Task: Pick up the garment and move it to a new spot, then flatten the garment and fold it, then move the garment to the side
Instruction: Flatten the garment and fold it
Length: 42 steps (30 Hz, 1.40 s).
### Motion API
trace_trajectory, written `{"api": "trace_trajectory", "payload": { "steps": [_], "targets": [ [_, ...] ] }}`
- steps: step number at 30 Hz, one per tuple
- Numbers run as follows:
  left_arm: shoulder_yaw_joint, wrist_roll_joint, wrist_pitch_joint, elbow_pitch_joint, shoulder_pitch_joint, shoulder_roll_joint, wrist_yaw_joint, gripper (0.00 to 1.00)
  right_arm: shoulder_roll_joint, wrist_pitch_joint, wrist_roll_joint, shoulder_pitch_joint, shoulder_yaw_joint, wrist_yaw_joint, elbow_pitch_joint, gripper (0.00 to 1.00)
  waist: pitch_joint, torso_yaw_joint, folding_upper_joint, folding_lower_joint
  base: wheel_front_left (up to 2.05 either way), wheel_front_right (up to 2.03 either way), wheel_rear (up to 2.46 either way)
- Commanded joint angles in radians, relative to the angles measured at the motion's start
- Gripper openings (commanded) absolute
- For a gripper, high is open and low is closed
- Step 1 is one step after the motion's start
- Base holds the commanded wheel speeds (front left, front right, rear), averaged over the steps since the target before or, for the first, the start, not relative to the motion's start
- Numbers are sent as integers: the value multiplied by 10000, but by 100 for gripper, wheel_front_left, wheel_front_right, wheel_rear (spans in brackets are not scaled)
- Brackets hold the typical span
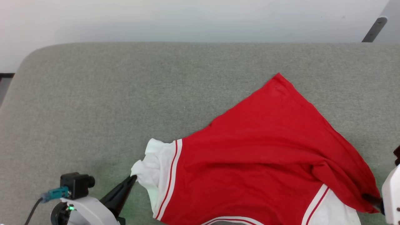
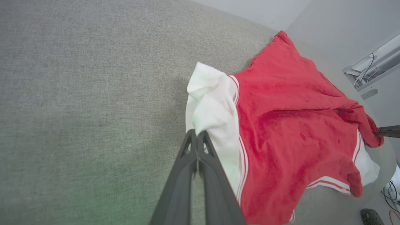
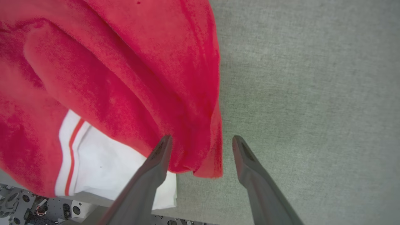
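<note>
The garment (image 1: 265, 150) runs off the head view's bottom edge. That view's right edge crops most of the right hand (image 1: 372, 199).

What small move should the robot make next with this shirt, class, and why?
Probably take a fresh hold of the red cloth with the right tool and keep the left one shut on the white sleeve. That tool is shut on the sleeve's edge, while the right tool stands open around the red hem, and the shirt still lies rumpled on the grey table.

Bare grey surface (image 1: 93, 103) left — garment (image 1: 265, 140) sprawled right.
</note>
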Motion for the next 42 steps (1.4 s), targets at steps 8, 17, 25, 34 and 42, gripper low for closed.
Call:
{"api": "trace_trajectory", "payload": {
  "steps": [8,17,25,34,42],
  "targets": [
    [99,-54,-113,-186,290,96,138,0,131,1056,-277,-394,-407,-9,-1528,100,-115,-135,-1,0,0,0,0],
    [-26,165,47,-238,-112,-146,5,0,-106,-746,-332,-2307,419,-10,-1841,100,158,298,-1,0,0,0,0],
    [-163,459,293,-68,-825,-560,-254,0,-436,-2553,-477,-4980,2018,-10,605,100,882,965,-1,0,0,0,0],
    [-397,821,497,500,-1864,-1387,-765,0,-970,-3105,-109,-7567,3733,-9,3911,100,1816,2032,-1,0,0,0,0],
    [-535,954,411,1093,-2286,-1964,-1129,0,-982,-2849,374,-8865,4624,-9,6188,100,2422,2641,-1,0,0,0,0]
  ]
}}
